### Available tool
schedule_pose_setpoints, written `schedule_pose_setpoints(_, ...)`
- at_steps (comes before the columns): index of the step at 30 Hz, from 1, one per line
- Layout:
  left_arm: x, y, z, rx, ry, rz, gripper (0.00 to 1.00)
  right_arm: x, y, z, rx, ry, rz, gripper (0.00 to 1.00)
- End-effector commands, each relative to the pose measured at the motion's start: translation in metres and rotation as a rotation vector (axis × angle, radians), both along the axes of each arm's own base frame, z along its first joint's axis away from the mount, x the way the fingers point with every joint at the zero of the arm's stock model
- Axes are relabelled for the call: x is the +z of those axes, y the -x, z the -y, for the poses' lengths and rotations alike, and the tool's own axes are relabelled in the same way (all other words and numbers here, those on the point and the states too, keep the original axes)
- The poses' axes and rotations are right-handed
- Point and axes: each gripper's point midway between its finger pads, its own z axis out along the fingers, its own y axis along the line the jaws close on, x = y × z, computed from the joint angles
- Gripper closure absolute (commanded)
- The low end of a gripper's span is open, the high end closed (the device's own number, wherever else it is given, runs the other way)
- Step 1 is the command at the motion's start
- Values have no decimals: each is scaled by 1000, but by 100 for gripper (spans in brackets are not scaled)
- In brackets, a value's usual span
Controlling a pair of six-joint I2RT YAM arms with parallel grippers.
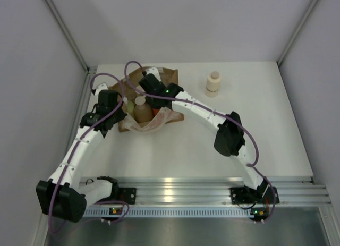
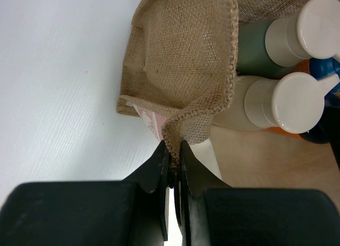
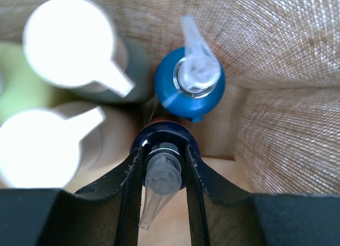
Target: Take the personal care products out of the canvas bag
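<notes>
Canvas bag (image 2: 186,60) rim pinched tight between the left fingers (image 2: 173,153), which are clenched on the woven jute edge at the lower middle of the left wrist view; a strip of pale pink panel shows just beside the pinch. Inside the bag, the right fingers (image 3: 164,150) are clamped on either side of the clear pump head of an orange bottle with a dark blue cap (image 3: 164,130), low in the centre of the right wrist view. Just above it stands a lighter blue-capped bottle (image 3: 175,92) with a clear nozzle. To the left are a grey-green bottle (image 3: 79,49) and a cream bottle (image 3: 53,145), both white-capped and blurred, with a yellow-green bottle (image 3: 16,81) at the frame's left edge. Seen from overhead, the bag sits on the white worktop (image 1: 186,150) left of centre with both arms reaching to it, while a beige bottle (image 1: 213,85) stands upright on its own, well apart, toward the upper right.
</notes>
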Motion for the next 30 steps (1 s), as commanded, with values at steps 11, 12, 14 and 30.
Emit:
schedule_pose_setpoints(11, -24, 17, 0, -21, -12, -105, 100, 217, 35, 10, 289, -263, 341, 100)
schedule_pose_setpoints(12, -23, 17, 0, -22, -13, -106, 100, 224, 38, 11, 296, -277, 348, 100)
schedule_pose_setpoints(14, -22, 17, 0, -23, -14, -102, 100, 251, 48, 23, 297, -318, 380, 100)
schedule_pose_setpoints(30, -21, 16, -3, -26, -32, -99, 100, 328, 36, 250, -151, -289, 579, 100)
